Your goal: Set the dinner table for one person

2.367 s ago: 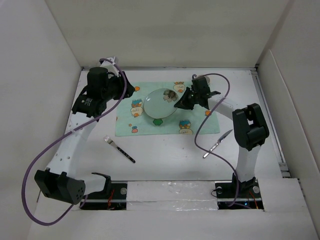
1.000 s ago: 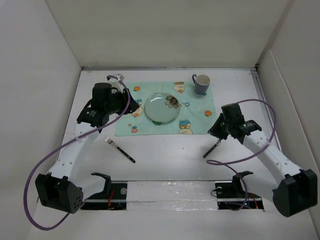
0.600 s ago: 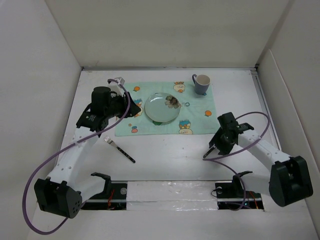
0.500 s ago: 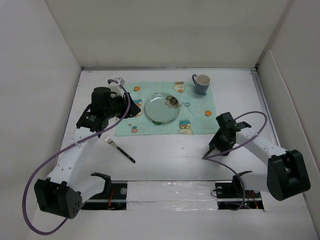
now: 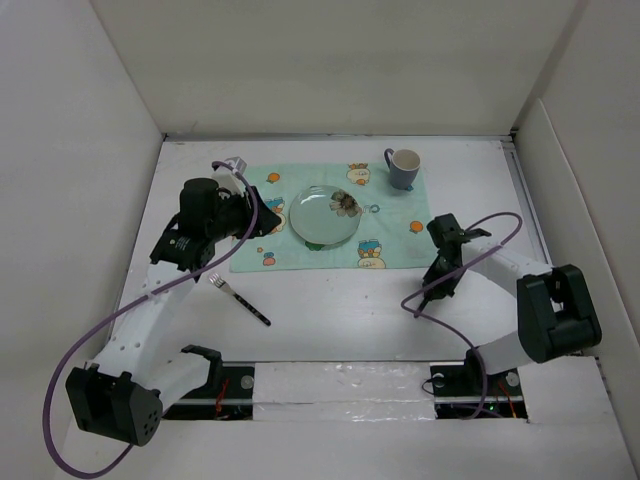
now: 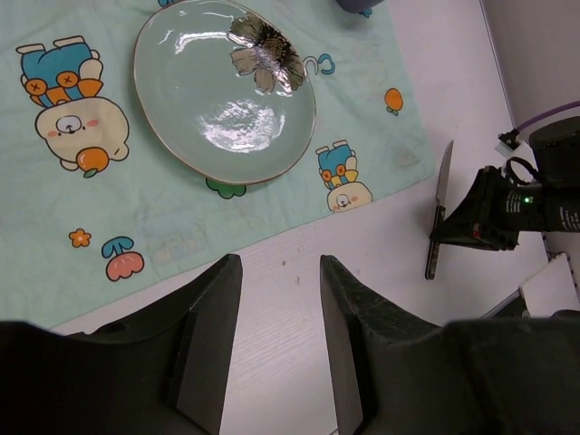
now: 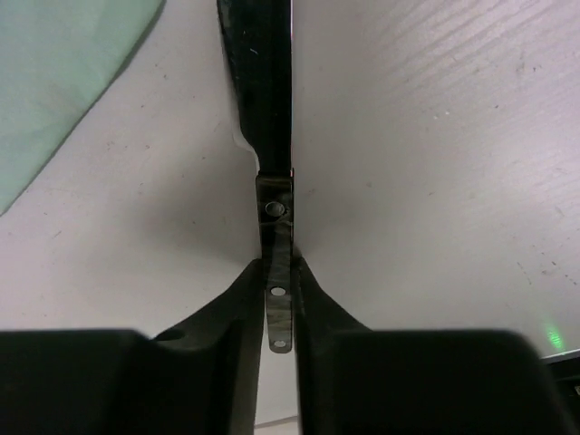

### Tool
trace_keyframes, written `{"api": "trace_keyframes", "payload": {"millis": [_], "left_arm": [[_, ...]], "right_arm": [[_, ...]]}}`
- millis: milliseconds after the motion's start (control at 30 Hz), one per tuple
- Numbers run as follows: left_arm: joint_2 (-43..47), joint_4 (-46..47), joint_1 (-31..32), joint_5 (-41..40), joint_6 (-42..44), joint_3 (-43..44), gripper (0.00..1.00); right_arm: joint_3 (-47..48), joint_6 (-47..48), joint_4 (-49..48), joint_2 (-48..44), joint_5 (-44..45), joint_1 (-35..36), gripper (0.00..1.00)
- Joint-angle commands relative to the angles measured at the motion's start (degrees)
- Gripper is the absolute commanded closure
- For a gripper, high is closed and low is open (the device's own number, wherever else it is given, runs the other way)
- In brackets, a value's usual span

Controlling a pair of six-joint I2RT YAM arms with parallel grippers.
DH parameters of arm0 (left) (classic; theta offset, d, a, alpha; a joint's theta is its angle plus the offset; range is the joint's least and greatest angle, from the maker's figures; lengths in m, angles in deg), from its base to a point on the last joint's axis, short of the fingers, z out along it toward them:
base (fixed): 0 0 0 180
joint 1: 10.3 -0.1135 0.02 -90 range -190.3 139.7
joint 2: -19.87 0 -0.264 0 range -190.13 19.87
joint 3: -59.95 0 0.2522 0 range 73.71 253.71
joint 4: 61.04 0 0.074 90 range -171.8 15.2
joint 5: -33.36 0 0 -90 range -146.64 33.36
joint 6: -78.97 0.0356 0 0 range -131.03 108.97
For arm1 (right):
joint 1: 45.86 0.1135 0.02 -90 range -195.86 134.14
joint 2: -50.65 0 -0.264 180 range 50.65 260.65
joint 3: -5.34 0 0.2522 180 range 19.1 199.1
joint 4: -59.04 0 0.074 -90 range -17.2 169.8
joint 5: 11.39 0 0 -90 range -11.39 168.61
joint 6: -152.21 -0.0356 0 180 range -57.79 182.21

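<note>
On the white dinner table (image 5: 330, 325) lies a mint-green placemat (image 5: 262, 252) with a pale green plate (image 5: 323, 214) in its middle and a grey-blue mug (image 5: 403, 167) at its far right corner. My right gripper (image 5: 438, 277) is low over the table, right of the mat, shut on the handle of a knife (image 5: 424, 295). In the right wrist view the fingers (image 7: 237, 299) pinch the riveted handle of the knife (image 7: 275, 231). My left gripper (image 5: 262, 220) is open and empty over the mat's left part. Its view shows the plate (image 6: 225, 91) and the knife (image 6: 442, 186).
A fork (image 5: 238, 298) with a black handle lies on the table in front of the mat, left of centre. White walls close in the left, far and right sides. Purple cables loop from both arms, one (image 5: 450, 335) near the knife.
My right arm left the plate, swung near and right, and closed on the knife. My left gripper sank a little beside the plate.
</note>
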Motion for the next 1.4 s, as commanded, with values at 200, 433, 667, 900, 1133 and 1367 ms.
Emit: {"api": "trace_keyframes", "payload": {"millis": [200,433,667,900,1133,1367], "left_arm": [[1.24,1.02,0.24,-1.89,1.14,0.59,0.63],[0.09,0.94,0.24,-1.53,0.87,0.94,0.63],[0.35,-1.86,0.24,-8.97,-3.59,3.05,0.63],[3.6,-6.18,0.24,-19.89,-12.74,2.53,0.65],[5.98,-13.56,0.24,-25.44,-21.88,-0.11,0.67],[7.83,-22.42,0.24,-29.13,-29.62,-5.03,0.7]], "right_arm": [[3.97,-3.74,5.65,-8.54,5.28,-0.96,1.0],[19.17,12.73,-4.86,-17.36,6.02,1.76,1.0],[33.85,27.69,-2.25,3.88,-8.91,6.68,1.0],[38.34,30.7,-3.03,16.48,-12.98,7.91,1.0],[45.1,30.53,-2.69,28.08,-14.13,7.3,1.0],[50.29,28.68,-2.25,35.99,-13.7,6.77,1.0]]}}
